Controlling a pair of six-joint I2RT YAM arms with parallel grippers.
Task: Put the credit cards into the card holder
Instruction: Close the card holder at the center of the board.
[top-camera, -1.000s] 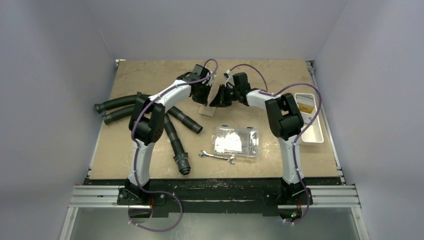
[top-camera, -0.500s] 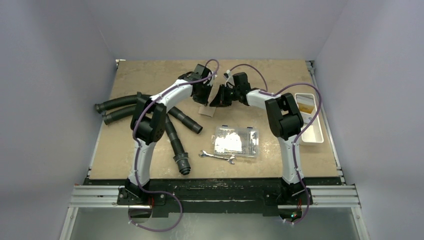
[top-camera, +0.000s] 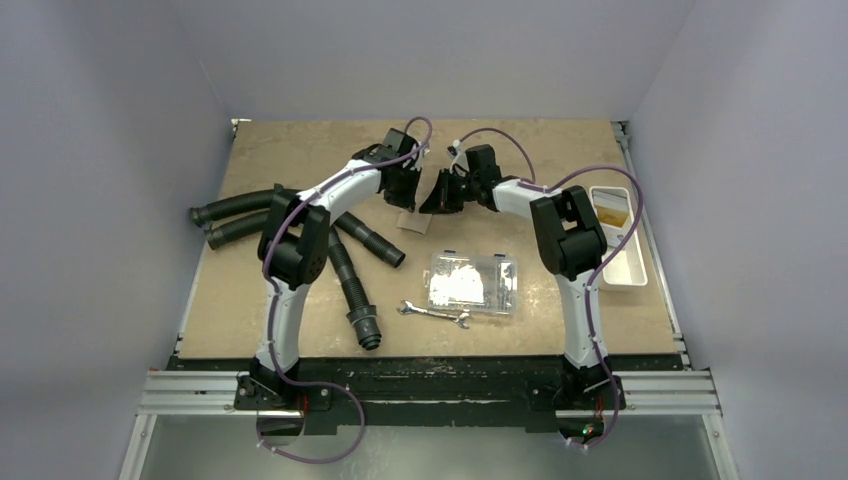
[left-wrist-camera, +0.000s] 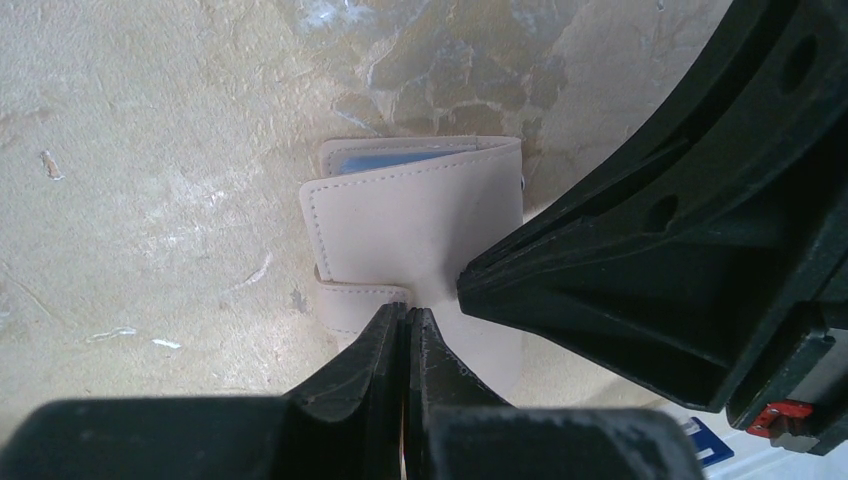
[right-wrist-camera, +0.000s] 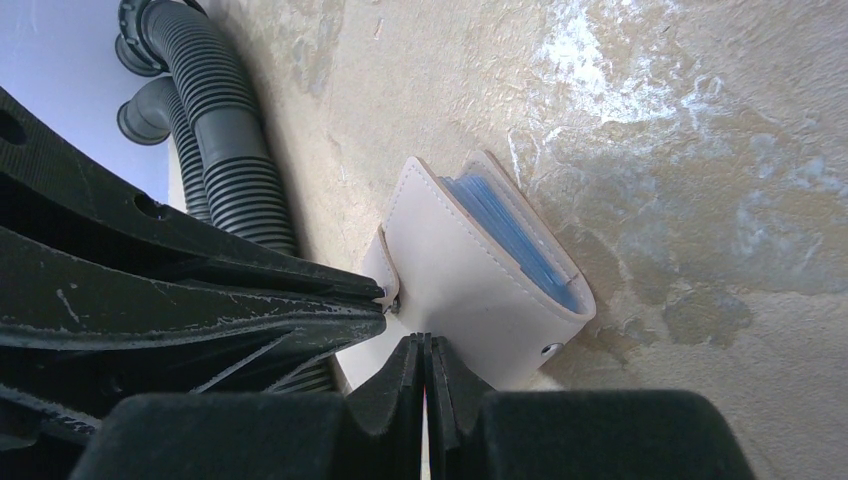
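The card holder (left-wrist-camera: 420, 230) is a pale tan folded sleeve lying on the table, also in the right wrist view (right-wrist-camera: 480, 290) and small in the top view (top-camera: 413, 222). Light-blue credit cards (left-wrist-camera: 400, 158) sit inside it, and only their edges show at the open end (right-wrist-camera: 510, 235). My left gripper (left-wrist-camera: 408, 312) is shut, its tips on the holder's face at the strap's end. From the other side, my right gripper (right-wrist-camera: 422, 342) is shut too, with its tips resting on the holder's face. The two grippers nearly touch (top-camera: 425, 198).
Black corrugated hoses (top-camera: 300, 230) lie left of the holder, close behind my left gripper (right-wrist-camera: 220, 130). A clear plastic compartment box (top-camera: 472, 283) and a wrench (top-camera: 435, 315) sit nearer the bases. A white tray (top-camera: 620, 240) stands at the right edge.
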